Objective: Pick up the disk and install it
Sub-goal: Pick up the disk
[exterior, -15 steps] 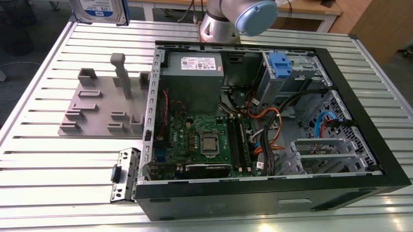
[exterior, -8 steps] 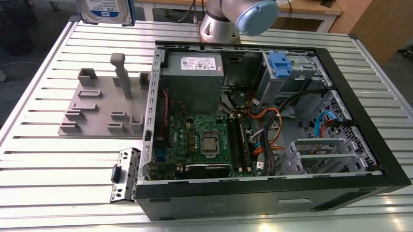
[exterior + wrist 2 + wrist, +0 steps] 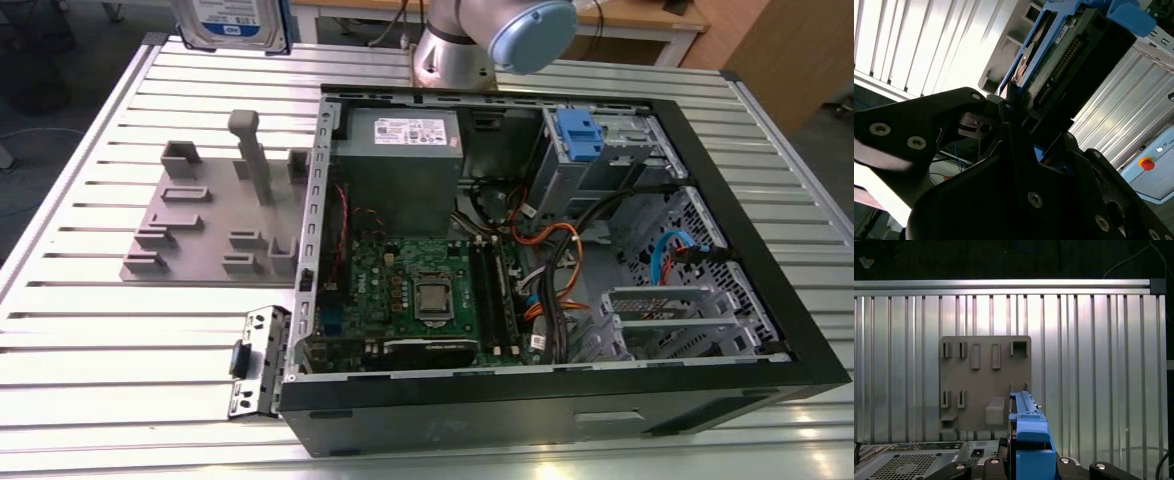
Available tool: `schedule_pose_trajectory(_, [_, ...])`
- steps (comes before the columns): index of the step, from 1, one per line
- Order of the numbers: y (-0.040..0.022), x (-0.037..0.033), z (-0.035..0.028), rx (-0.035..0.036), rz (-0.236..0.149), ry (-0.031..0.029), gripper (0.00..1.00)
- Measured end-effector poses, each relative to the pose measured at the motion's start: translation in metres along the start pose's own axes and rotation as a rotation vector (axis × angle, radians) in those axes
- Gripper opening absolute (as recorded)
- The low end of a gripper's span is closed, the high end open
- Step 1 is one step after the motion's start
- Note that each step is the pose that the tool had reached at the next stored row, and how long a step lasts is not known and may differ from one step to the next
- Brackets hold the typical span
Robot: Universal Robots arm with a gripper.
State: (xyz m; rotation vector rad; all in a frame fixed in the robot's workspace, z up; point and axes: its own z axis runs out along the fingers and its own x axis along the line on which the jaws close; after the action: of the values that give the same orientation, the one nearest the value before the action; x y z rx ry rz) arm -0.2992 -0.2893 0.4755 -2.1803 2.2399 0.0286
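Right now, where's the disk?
The disk is off the table, clamped in the gripper, at the top of the exterior view's left, past the grey fixture and left of the arm.

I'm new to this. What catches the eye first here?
The open computer case, its green circuit board bared, lies on the slatted metal table. The disk, in its blue bracket, hangs at the exterior view's upper left, clamped in the tool. A grey fixture plate lies beside the case.

Silver disk (image 3: 234, 22) in blue bracket, white-and-blue label, held aloft upright in jaws
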Motion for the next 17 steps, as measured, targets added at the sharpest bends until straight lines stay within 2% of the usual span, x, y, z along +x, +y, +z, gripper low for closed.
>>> schedule_pose_trajectory(17, [-0.0305,0.0000,0.0004,0.0001,0.000,-0.0001,0.36])
